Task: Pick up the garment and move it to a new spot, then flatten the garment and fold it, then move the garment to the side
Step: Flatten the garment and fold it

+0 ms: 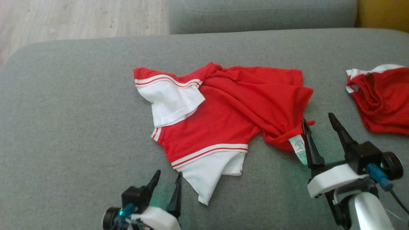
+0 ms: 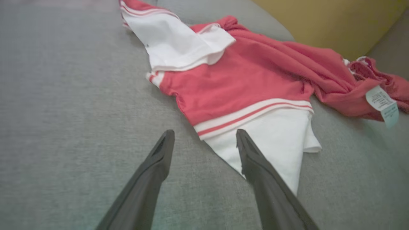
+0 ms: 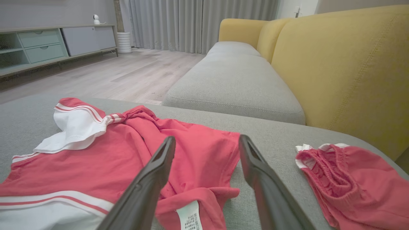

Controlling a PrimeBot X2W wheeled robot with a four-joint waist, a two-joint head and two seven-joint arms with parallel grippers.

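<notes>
While both of my grippers stand with fingers spread wide and nothing between them, I count two pieces of clothing on the grey seat cushion (image 1: 64, 111): one shirt (image 1: 220, 115) and one pair of shorts (image 1: 383, 99). The shirt is red with white sleeves, and each sleeve meets the body at a white band with a thin red stripe. It lies crumpled near the middle of the cushion. One sleeve is folded over its far left part, the other points toward the near edge, and its right half is bunched into folds. A white care label (image 1: 298, 148) sticks out of the bunched near right corner. My right gripper (image 1: 317, 118) hovers just beside that corner, its left finger next to the label; whether it touches, I cannot tell. My left gripper (image 1: 168, 174) sits by the near edge, just left of the near sleeve. The shorts, red with white trim, lie at the cushion's right edge, apart from the shirt.
</notes>
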